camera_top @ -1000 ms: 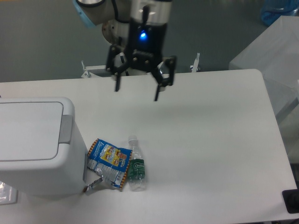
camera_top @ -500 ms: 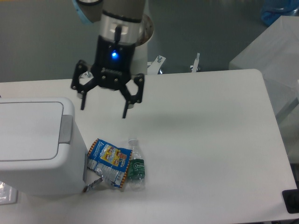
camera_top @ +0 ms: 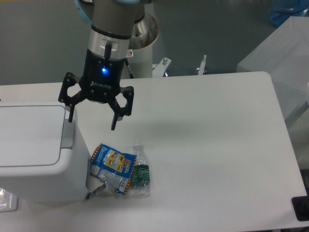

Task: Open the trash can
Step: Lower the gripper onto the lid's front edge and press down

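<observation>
At the left edge of the white surface (camera_top: 207, 145) you have the large boxy white plastic trash can (camera_top: 36, 150) with rounded corners; its flat rectangular lid (camera_top: 29, 135) lies closed on top, and the grey tab (camera_top: 68, 133) sits on the side facing the middle of the surface. Your black two-finger tool (camera_top: 92, 124) hangs above the bin's right rear corner with its fingers spread wide and nothing between them. You can see one fingertip (camera_top: 71, 117) over the lid's right edge, just above the tab, and the other out over bare surface; whether the first one touches the bin cannot be told. A blue light glows on the tool's body. Just right of the bin's base lie a crumpled blue and yellow snack wrapper (camera_top: 112, 166) and, touching it, a clear plastic bottle with a green label (camera_top: 140, 171), on its side.
</observation>
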